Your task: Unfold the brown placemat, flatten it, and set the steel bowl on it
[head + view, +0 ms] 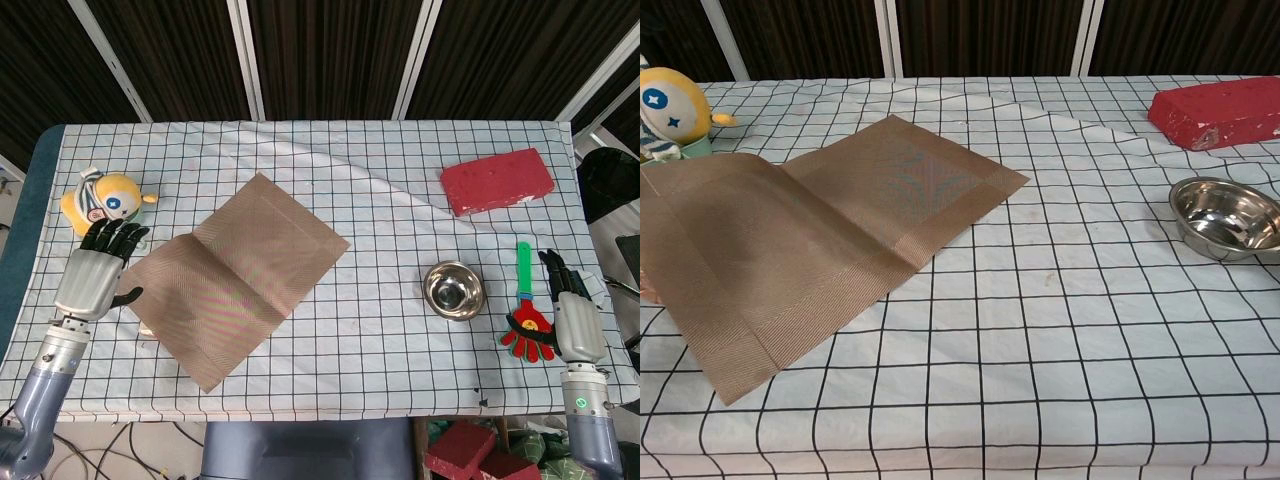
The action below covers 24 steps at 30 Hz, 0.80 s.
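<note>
The brown placemat (235, 280) lies opened out left of the table's centre, with a crease across its middle. In the chest view the placemat's (830, 230) left half sits a little raised. My left hand (95, 272) hovers at its left edge with fingers spread and nothing in them; the thumb points toward the mat. The steel bowl (453, 290) stands upright on the checked cloth to the right, also in the chest view (1225, 217). My right hand (572, 318) hovers open near the right table edge, apart from the bowl.
A yellow toy figure (103, 203) stands just beyond my left hand. A red brick (497, 181) lies at the back right. A red and green hand-shaped clapper (527, 325) lies between the bowl and my right hand.
</note>
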Available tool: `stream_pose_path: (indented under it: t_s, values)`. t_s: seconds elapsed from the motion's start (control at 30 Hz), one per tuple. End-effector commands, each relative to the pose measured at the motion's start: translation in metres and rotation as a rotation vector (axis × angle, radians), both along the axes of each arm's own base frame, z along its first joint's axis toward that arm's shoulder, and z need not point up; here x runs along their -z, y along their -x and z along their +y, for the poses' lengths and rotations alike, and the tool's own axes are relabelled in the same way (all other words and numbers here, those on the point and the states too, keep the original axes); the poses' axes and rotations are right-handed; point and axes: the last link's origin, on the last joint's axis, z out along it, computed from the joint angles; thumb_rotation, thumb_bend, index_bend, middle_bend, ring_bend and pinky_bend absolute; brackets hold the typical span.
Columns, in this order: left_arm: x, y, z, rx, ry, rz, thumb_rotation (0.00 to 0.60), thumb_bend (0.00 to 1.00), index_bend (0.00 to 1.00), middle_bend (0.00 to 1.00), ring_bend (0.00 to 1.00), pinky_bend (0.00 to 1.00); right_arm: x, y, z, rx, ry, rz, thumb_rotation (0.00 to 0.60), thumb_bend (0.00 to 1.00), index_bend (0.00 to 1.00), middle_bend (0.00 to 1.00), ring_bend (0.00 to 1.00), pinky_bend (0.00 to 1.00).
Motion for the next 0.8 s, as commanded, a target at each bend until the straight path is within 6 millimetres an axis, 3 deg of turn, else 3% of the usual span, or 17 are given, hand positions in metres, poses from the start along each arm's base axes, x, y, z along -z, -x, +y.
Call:
stream_pose_path:
  t_s: [0.03,0.3,0.57,0.8]
  values:
    - [-0.008,0.005,-0.013,-0.007,-0.021,-0.052,0.600,0.01,0.15,0.16,0.10,0.11,-0.005,-0.007,-0.001,-0.028,0.017,0.011,0.600,0.11,0.08,0.01,0.08,0.22]
    - [-0.027,0.028,-0.041,-0.046,-0.116,-0.162,0.600,0.01,0.11,0.14,0.09,0.11,-0.019,-0.034,-0.016,-0.122,0.021,0.079,0.600,0.08,0.08,0.01,0.08,0.22]
    - [-0.033,0.060,-0.052,-0.101,-0.220,-0.236,0.600,0.01,0.07,0.09,0.07,0.10,-0.025,-0.082,-0.063,-0.265,-0.038,0.274,0.600,0.04,0.08,0.01,0.08,0.22]
    - [-0.033,0.064,-0.048,-0.097,-0.237,-0.285,0.600,0.01,0.07,0.08,0.07,0.10,-0.014,-0.113,-0.100,-0.333,-0.095,0.411,0.600,0.02,0.08,0.02,0.08,0.22]
